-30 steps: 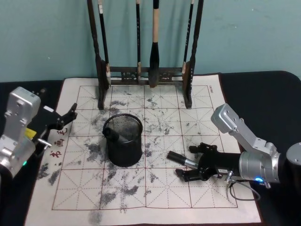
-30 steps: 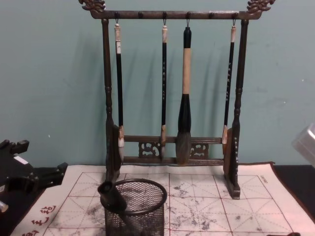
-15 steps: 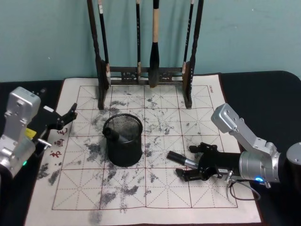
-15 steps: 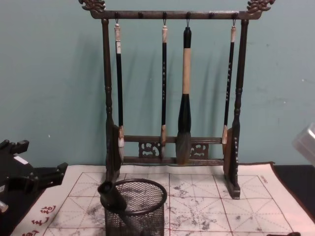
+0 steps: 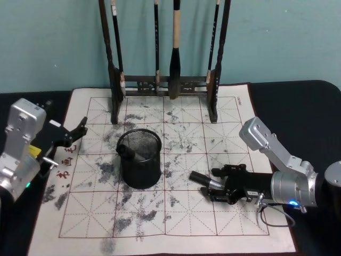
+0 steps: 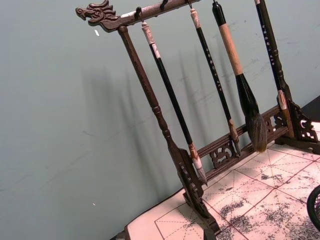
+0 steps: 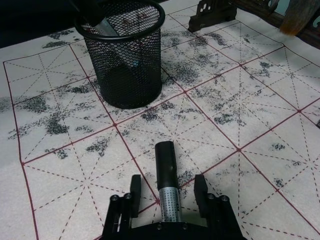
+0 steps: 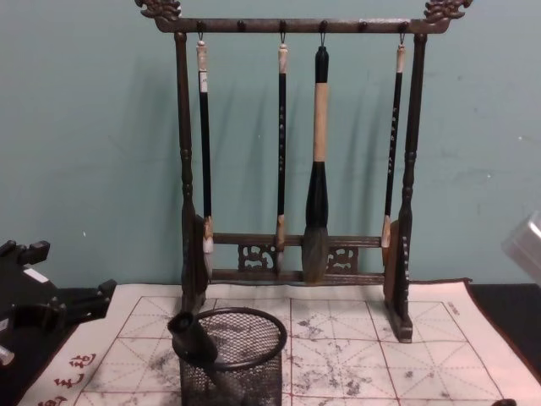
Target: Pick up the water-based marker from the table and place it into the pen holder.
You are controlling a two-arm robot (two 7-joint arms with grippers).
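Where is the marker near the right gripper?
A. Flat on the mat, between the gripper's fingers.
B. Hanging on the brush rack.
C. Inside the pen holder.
A: the marker lies on the mat between the open fingers of the right gripper; the left gripper is parked at its edge.

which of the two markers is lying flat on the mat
The marker in front of the open right gripper, to the right of the pen holder, lies flat on the mat. The other marker stands tilted inside the pen holder.

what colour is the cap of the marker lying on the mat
Black, on the marker; it shows best in the right wrist view.
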